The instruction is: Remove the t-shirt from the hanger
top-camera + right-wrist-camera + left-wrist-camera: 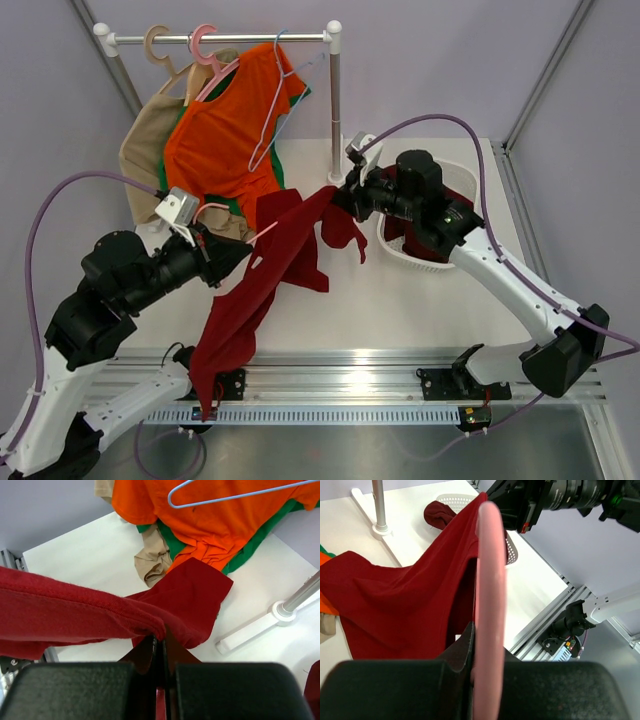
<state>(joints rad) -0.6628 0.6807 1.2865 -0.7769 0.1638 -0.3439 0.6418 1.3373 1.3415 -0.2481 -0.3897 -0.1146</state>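
Observation:
The crimson t-shirt [270,275] hangs stretched between my two grippers above the table, its lower end drooping over the front rail. My left gripper [222,252] is shut on the light-pink hanger [489,580], whose wire runs up from the jaws into the shirt [405,605]. A short piece of the hanger [212,208] shows by the left wrist. My right gripper [340,198] is shut on a folded edge of the shirt [75,607], pinched at the fingertips [159,645]. The rest of the hanger is hidden inside the cloth.
A rack [333,90] at the back holds an orange shirt with green edging [225,135], a tan garment [150,140], a pale blue hanger [280,100] and a thick pink hanger [205,45]. A white basket [420,255] with a maroon garment sits under my right arm.

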